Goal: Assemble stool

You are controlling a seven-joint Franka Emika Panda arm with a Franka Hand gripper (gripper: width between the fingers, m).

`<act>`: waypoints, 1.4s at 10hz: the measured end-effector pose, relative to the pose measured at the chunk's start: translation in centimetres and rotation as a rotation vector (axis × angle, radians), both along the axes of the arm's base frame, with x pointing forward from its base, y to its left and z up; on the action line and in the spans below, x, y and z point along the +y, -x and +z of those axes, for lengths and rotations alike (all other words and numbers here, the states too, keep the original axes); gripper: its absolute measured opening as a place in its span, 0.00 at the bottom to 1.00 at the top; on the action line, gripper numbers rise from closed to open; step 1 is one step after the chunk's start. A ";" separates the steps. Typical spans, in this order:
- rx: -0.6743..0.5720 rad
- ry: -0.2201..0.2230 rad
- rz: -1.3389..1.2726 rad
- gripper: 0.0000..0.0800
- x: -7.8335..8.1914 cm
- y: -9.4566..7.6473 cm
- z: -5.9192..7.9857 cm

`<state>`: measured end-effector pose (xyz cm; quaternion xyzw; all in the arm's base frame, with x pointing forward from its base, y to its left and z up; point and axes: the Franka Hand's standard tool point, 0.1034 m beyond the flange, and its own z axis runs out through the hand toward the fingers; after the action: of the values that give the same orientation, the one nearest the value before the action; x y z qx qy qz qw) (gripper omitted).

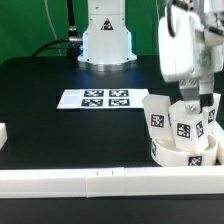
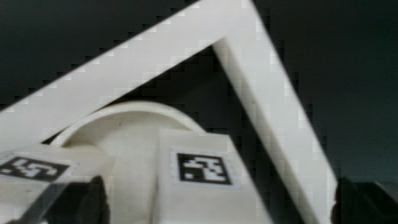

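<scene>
The white round stool disc point(image 1: 178, 154) lies at the exterior view's right, by the front rail. Tagged white block legs point(image 1: 158, 119) stand upright on it. My gripper point(image 1: 198, 103) hangs right over the disc, its fingers down around the top of one leg point(image 1: 186, 128). In the wrist view that leg point(image 2: 201, 150) stands between my two dark fingers point(image 2: 71, 205) with a gap on each side; my gripper point(image 2: 214, 212) is open. The disc point(image 2: 121, 122) shows behind it, and a second leg point(image 2: 36, 166) stands beside it.
A long white rail point(image 1: 100, 181) runs along the front, close below the disc. In the wrist view the rail bars point(image 2: 270, 85) meet in a corner behind the disc. The marker board point(image 1: 95, 98) lies mid-table. A white block point(image 1: 3, 134) sits at the left edge. The robot base point(image 1: 105, 40) stands at the back.
</scene>
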<state>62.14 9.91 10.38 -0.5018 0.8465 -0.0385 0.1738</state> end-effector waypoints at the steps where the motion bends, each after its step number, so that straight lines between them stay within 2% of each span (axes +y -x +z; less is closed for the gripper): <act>1: -0.010 -0.004 0.015 0.81 0.2 -0.2 0.8; 2: -0.010 0.004 0.028 0.81 0.2 -0.2 0.6; 4: -0.027 0.065 0.192 0.81 0.1 -0.1 0.4; 5: -0.022 0.111 0.340 0.81 0.3 -0.1 0.3; 7: -0.034 0.223 0.672 0.81 0.3 -0.9 1.1; 10: -0.053 0.281 0.948 0.81 0.9 -1.4 1.4; 14: -0.082 0.368 1.203 0.81 0.5 -1.4 1.3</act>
<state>63.54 10.41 11.72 -0.9099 0.3883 -0.0983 0.1081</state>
